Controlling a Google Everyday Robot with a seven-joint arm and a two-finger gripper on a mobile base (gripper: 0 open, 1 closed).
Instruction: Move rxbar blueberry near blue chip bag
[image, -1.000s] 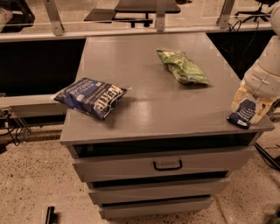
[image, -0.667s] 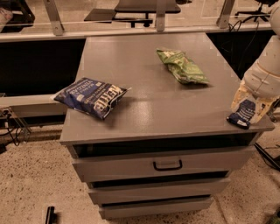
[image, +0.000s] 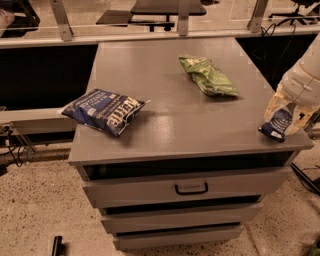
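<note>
The rxbar blueberry (image: 276, 125), a small dark navy wrapper with pale text, is at the table's front right corner. My gripper (image: 286, 116) comes in from the right, its pale fingers (image: 272, 106) on either side of the bar and shut on it, the bar's lower end just off the table top. The blue chip bag (image: 106, 111), large and puffy with white "Kettle" lettering, lies at the table's left front, far from the bar.
A green chip bag (image: 208, 76) lies at the back right of the grey table (image: 165, 135). Drawers with a handle (image: 191, 188) sit below the front edge. A railing and chairs stand behind.
</note>
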